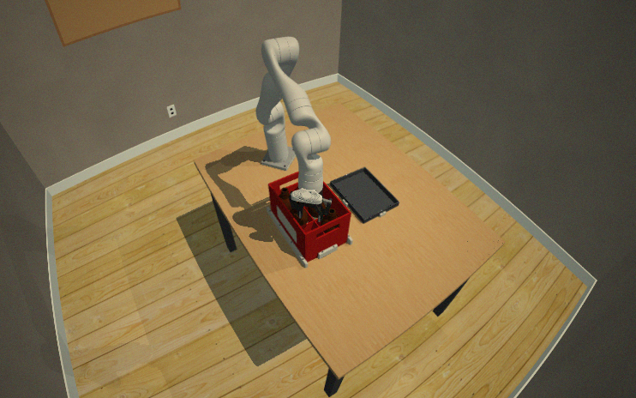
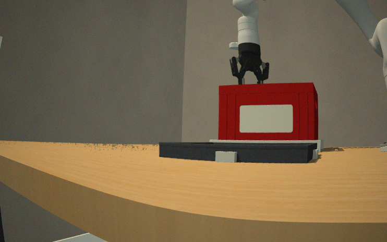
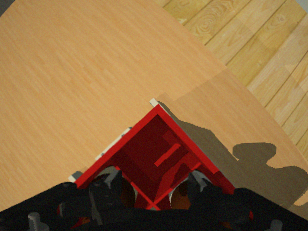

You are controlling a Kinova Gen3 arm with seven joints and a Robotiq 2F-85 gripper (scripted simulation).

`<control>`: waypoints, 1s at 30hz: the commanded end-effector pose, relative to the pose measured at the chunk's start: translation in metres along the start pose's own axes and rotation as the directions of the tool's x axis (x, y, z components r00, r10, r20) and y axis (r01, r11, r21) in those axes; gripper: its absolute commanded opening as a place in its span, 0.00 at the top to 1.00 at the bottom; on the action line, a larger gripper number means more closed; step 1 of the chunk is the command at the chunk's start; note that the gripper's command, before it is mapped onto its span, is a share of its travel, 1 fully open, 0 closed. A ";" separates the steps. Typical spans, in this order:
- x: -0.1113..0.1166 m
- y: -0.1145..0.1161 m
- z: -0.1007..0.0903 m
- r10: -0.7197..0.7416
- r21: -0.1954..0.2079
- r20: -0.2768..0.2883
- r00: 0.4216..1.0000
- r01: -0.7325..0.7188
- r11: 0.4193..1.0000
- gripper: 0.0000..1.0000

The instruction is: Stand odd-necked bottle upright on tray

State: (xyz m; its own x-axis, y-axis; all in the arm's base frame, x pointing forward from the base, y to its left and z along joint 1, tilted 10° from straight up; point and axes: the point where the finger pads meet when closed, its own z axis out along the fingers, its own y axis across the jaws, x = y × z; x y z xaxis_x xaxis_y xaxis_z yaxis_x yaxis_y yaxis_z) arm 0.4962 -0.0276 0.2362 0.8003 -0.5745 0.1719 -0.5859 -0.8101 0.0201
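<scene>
The red crate (image 1: 339, 231) (image 2: 265, 97) (image 3: 125, 141) stands on the table. Brown bottles stand inside it; one bottle (image 1: 284, 192) shows at the far left corner and another bottle (image 1: 332, 214) near the right wall. In the wrist view, parts of two bottles (image 3: 128, 193) (image 3: 182, 198) show beside the fingers. The others are mostly hidden, and neck thickness cannot be told. My gripper (image 1: 310, 216) (image 2: 250, 81) points down, partly open, with its fingertips just inside the crate top. Nothing shows gripped between them. The dark tray (image 1: 363, 195) (image 2: 191, 151) is empty.
The crate's red walls and dividers surround the fingertips. Pale blocks sit against the crate's base, one pale block (image 1: 327, 251) at its front. Another pale block (image 2: 226, 156) touches the tray's side. The tray lies close beside the crate, right of it in the top view.
</scene>
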 end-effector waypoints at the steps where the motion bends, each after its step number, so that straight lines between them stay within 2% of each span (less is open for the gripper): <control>1: 0.000 0.000 0.001 0.000 -0.001 0.001 1.000 0.000 1.000 0.36; 30: 0.000 0.000 0.032 0.000 -0.001 0.001 1.000 0.000 1.000 0.36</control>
State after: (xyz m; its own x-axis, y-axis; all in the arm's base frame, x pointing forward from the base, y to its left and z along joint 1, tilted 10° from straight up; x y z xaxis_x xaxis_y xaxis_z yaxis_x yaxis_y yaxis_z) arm 0.5002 -0.0309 0.2069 0.8003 -0.5742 0.1728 -0.5856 -0.8104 0.0190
